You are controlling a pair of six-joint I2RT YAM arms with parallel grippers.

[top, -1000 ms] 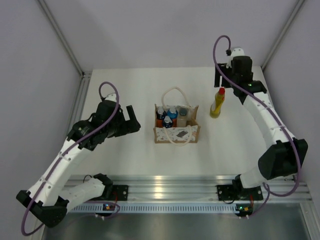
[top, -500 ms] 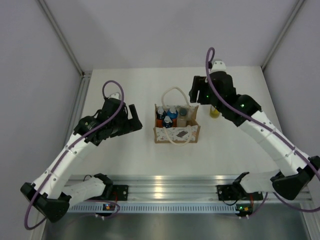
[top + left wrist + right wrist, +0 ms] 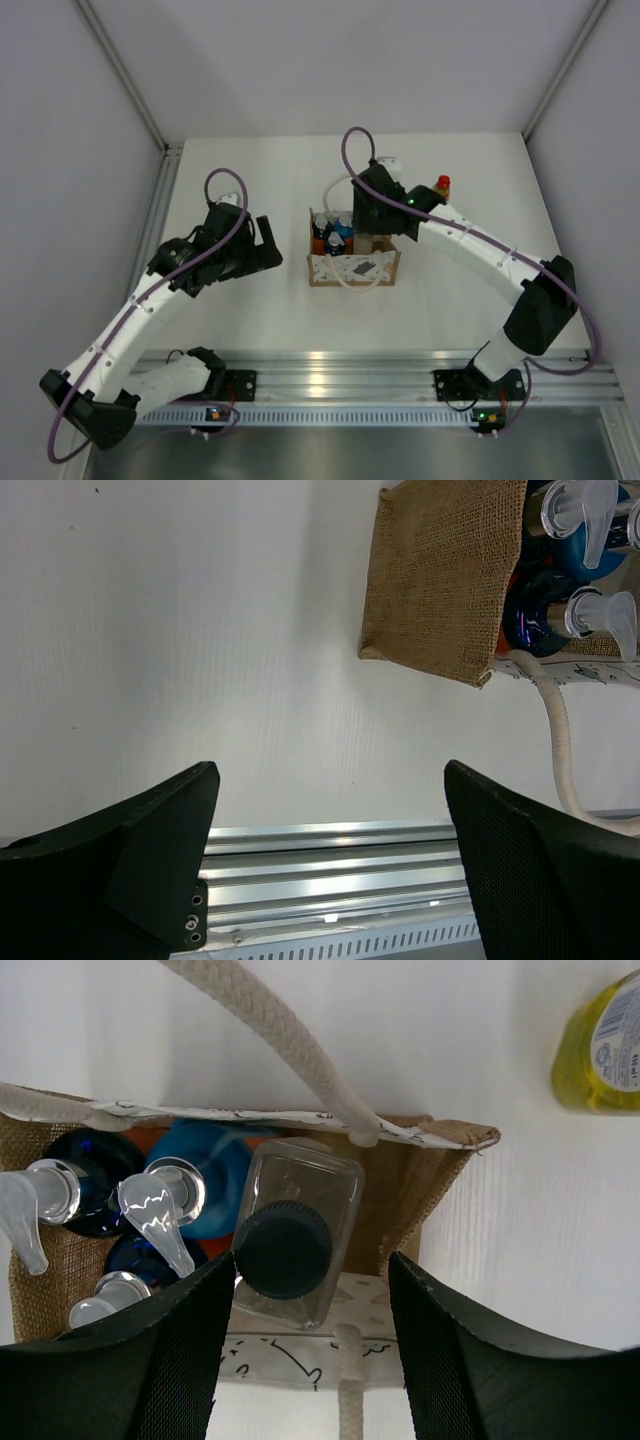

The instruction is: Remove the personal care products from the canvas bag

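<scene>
The canvas bag (image 3: 353, 267) stands mid-table with its rope handles (image 3: 290, 1040) loose. Inside it are three blue bottles with clear pumps (image 3: 160, 1200), and a whitish bottle with a dark grey cap (image 3: 288, 1245). My right gripper (image 3: 312, 1260) hangs open just above the bag, one finger on each side of that dark cap; the left finger is close to it and a gap shows on the right. The slim yellow bottle (image 3: 605, 1050) with its red cap (image 3: 441, 183) stands on the table to the right of the bag. My left gripper (image 3: 268, 243) is wide open left of the bag, holding nothing.
A metal rail (image 3: 330, 850) runs along the table's near edge, below my left fingers. The bag's burlap side (image 3: 445, 580) faces the left gripper. Grey walls close in the table on the left, back and right.
My right arm swung from the back right, beside the yellow bottle, leftward to over the bag, and its jaws narrowed. The left arm barely moved.
</scene>
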